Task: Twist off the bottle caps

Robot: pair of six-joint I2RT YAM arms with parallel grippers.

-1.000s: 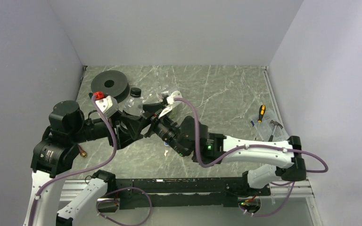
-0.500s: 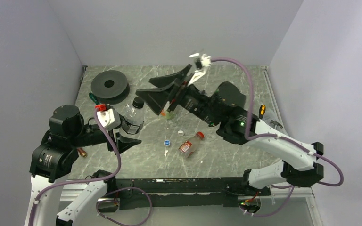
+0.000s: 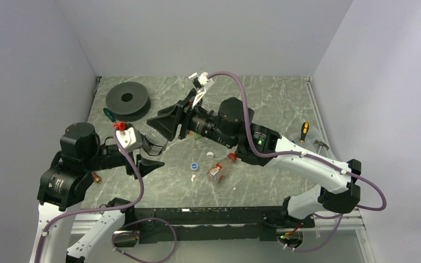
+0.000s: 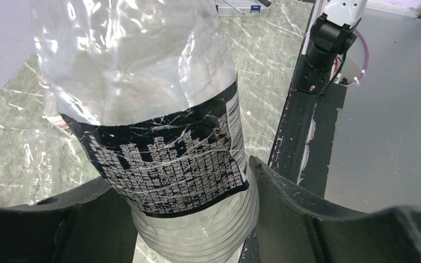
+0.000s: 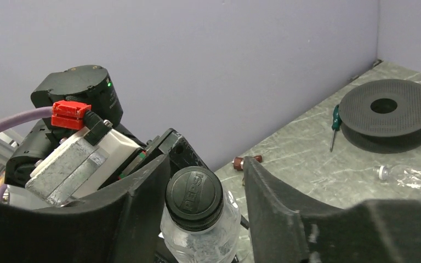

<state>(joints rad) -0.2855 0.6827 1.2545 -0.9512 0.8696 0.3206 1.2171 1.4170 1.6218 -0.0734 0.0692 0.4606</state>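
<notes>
My left gripper (image 3: 149, 159) is shut on the lower body of a small clear bottle (image 3: 154, 140) with a black printed label (image 4: 170, 159) and holds it upright above the table. Its black cap (image 5: 194, 196) is on the neck. My right gripper (image 3: 159, 127) is open, with its jaws on either side of the cap (image 5: 205, 164); the left jaw is close and a gap shows on the right. A small red-brown-labelled bottle (image 3: 219, 169) with a red cap (image 3: 233, 157) lies on the table. A loose blue cap (image 3: 194, 165) and a loose white cap (image 3: 210, 154) lie nearby.
A large black disc with a hole (image 3: 127, 98) sits at the back left with a green-handled screwdriver (image 3: 108, 115) beside it. A crumpled clear bottle (image 5: 411, 176) lies near the disc. An orange-black screwdriver (image 3: 303, 131) and a hammer (image 3: 320, 145) lie at the right. A small red-brown piece (image 3: 96, 177) lies at the left.
My right arm has swung from high at the back down and left, bringing its open jaws around the black cap. My left gripper still holds the bottle in about the same place.
</notes>
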